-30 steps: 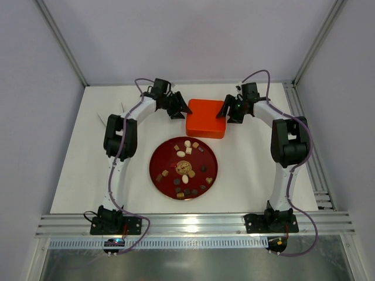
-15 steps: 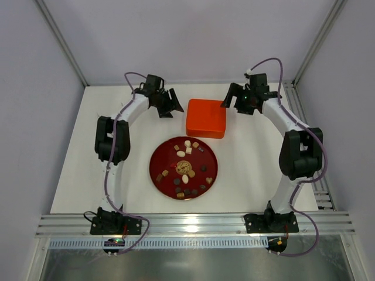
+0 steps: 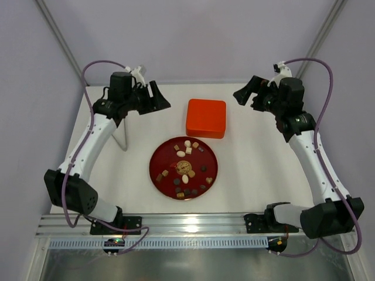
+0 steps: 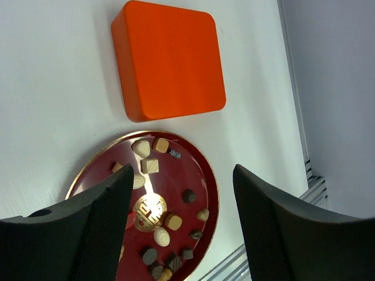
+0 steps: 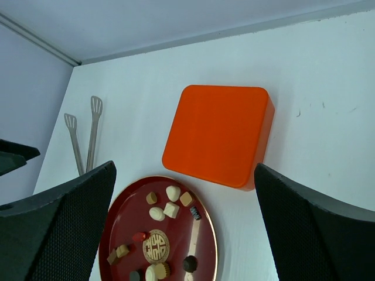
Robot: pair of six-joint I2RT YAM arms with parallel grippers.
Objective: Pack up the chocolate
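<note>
The chocolates [image 3: 186,167] all lie loose on a round dark-red plate [image 3: 157,158] that sits in the middle of the white table [image 3: 252,170], a little nearer the near edge than the far one. They are small pieces in dark brown, tan and cream, scattered around a gold emblem at the plate's centre. Just beyond the plate, toward the far edge, stands a square orange box [image 3: 206,117] with its lid on, close to the plate's rim but apart from it. A pair of metal tongs [image 5: 96,106] lies flat near the left edge. The left gripper [image 3: 159,98] hangs in the air over the far left part of the table, its jaws spread with nothing between them. The right gripper [image 3: 246,93] hangs over the far right part, its jaws parted wide and likewise empty. Both point inward toward the box and touch nothing.
</note>
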